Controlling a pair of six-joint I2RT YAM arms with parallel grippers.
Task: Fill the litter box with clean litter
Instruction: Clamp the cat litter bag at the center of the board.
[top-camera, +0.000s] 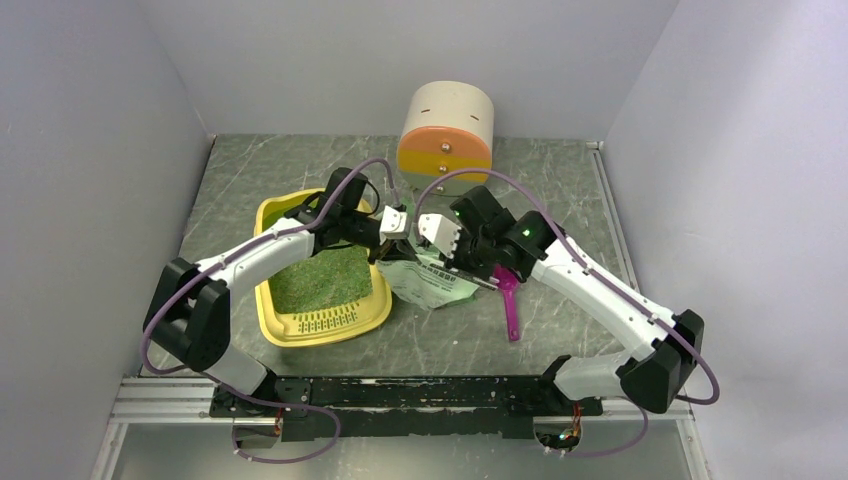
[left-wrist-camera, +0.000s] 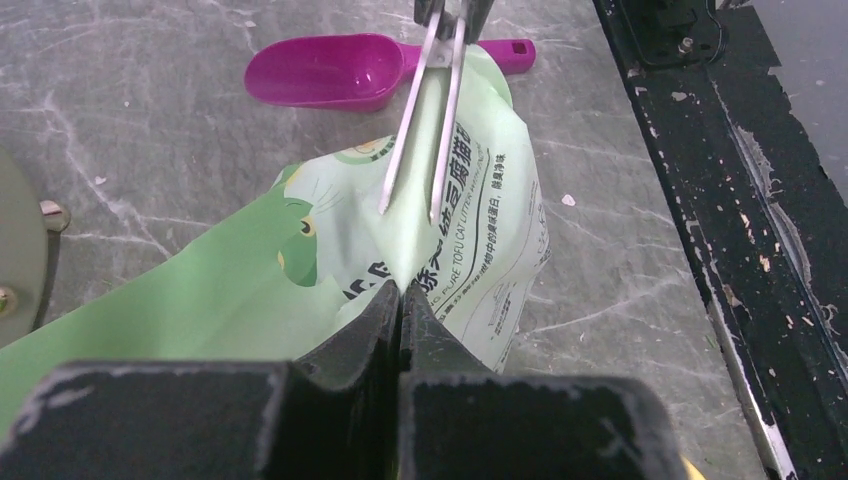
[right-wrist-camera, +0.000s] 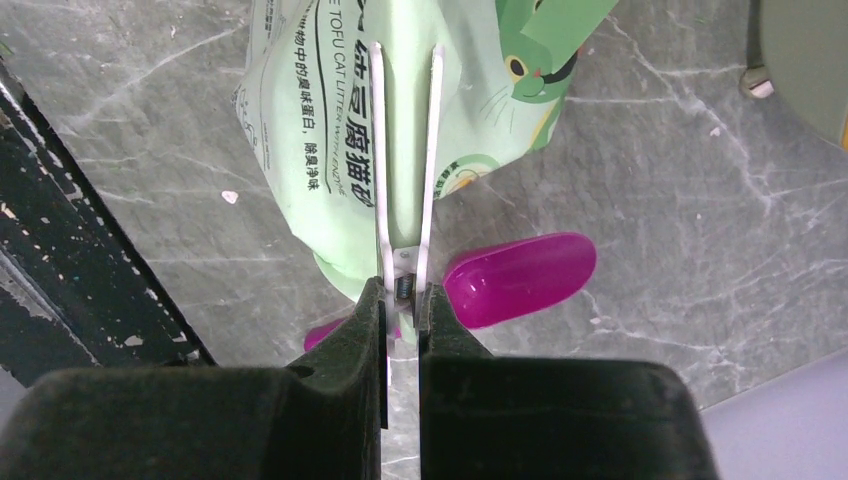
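Left gripper (left-wrist-camera: 400, 300): fingers pressed together, pinching raised fold of pale green bag (left-wrist-camera: 480, 230). Right gripper (right-wrist-camera: 402, 300): clamped on two-pronged metal tool (right-wrist-camera: 379, 150), prongs slightly apart, tips over bag, pointing toward left gripper. Bag crumpled on marbled table (top-camera: 560, 180), between both grippers. Magenta scoop (right-wrist-camera: 520, 275) on table just beyond bag, under right arm. Round drawer cabinet (top-camera: 445, 125) at back. Litter box (top-camera: 275, 215) just left of bag, under left arm. Clean litter (top-camera: 320, 275) covers its floor, near left gripper.
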